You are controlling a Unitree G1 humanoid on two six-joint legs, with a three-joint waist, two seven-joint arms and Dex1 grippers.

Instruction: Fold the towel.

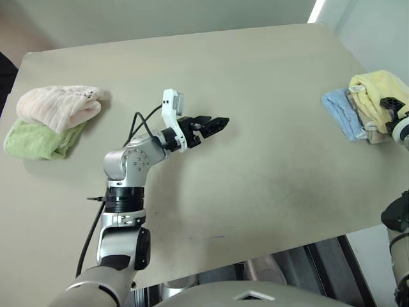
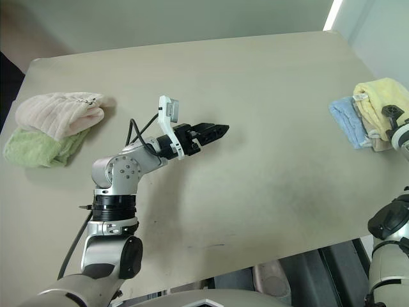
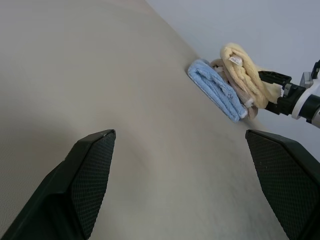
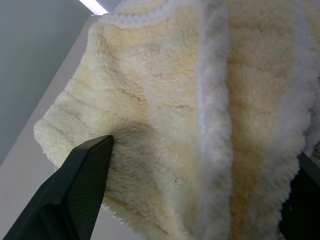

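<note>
The pale yellow ribbed towel (image 1: 377, 88) lies folded on top of a small pile at the table's far right edge, a white tag on its left edge. My right gripper (image 1: 392, 105) is at that pile, open. In the right wrist view its fingers (image 4: 85, 185) stand wide apart, with the yellow towel (image 4: 170, 120) bulging between and just ahead of them. My left gripper (image 1: 214, 123) hovers over the middle of the table, open and holding nothing, pointing toward the right side.
Under the yellow towel sit a light blue towel (image 1: 339, 112) and a beige one (image 1: 369, 123). At the far left of the tan table (image 1: 268, 185), a pink towel (image 1: 61, 105) rests on a green one (image 1: 35, 142).
</note>
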